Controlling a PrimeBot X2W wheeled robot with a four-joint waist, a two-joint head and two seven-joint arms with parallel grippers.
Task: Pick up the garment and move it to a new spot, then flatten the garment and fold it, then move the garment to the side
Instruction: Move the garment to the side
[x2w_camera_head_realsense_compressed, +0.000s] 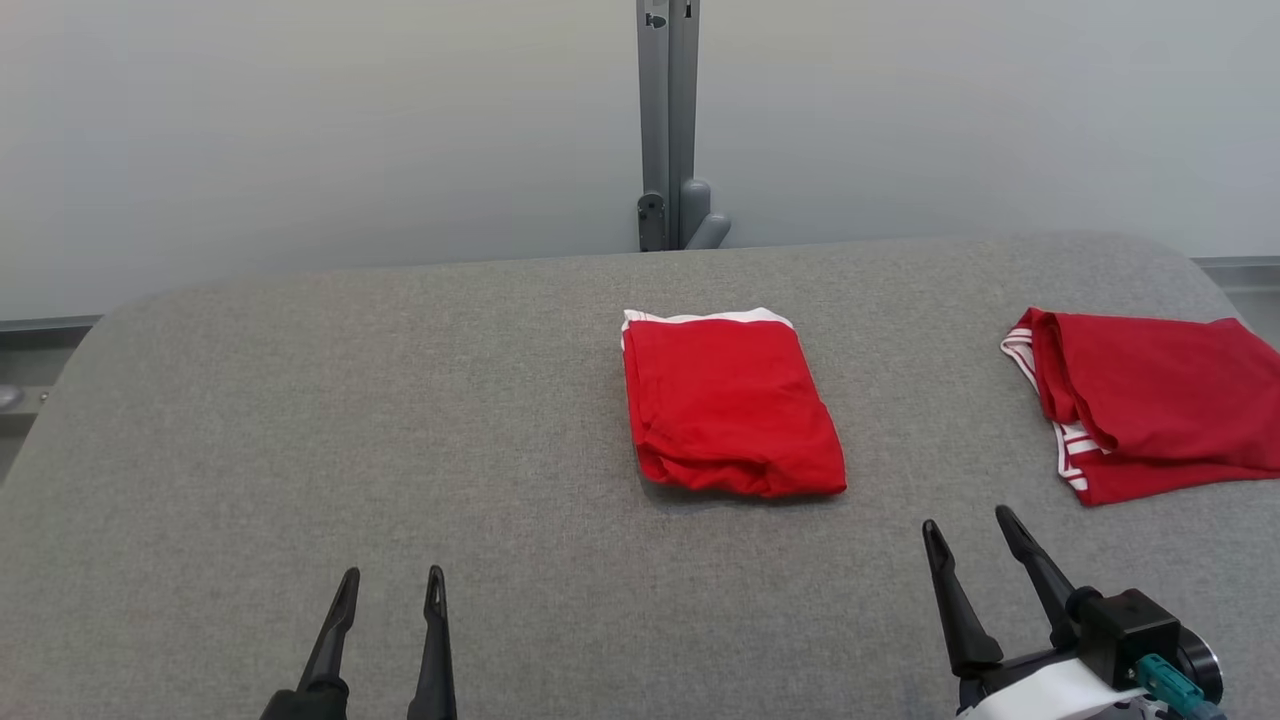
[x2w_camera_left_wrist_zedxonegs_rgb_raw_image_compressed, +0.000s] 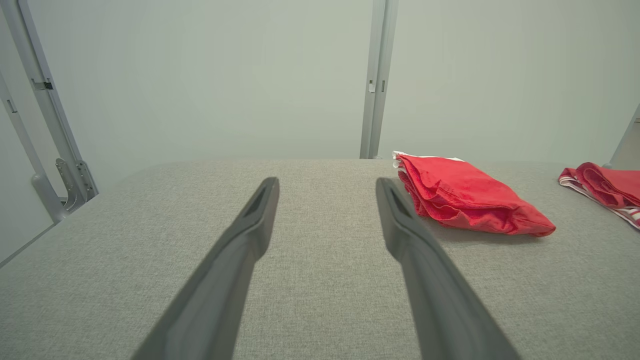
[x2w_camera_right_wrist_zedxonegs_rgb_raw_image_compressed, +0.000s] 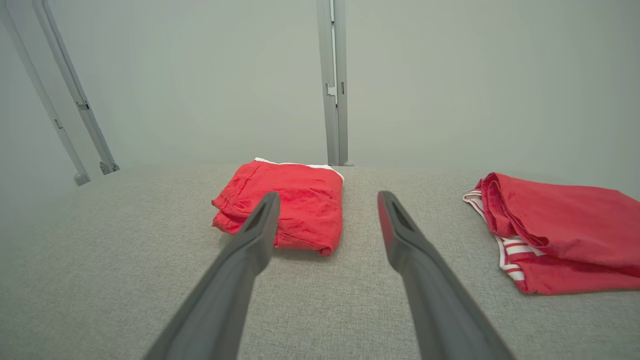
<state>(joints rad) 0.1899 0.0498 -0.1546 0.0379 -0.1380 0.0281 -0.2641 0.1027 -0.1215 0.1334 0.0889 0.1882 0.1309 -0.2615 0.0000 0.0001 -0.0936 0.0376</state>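
- Your grey table (x2w_camera_head_realsense_compressed: 300, 400) is carrying a folded red garment (x2w_camera_head_realsense_compressed: 730, 410) and, rightward, a striped garment (x2w_camera_head_realsense_compressed: 1150, 400).
- Your left hand (x2w_camera_head_realsense_compressed: 393, 572) and right hand (x2w_camera_head_realsense_compressed: 967, 518) are hovering open, empty.

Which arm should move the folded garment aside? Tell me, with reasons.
Right, probably. The right gripper stands open close to the front right corner of the folded garment, and the other garment lies on its side. The left gripper, also open, sits farther off.
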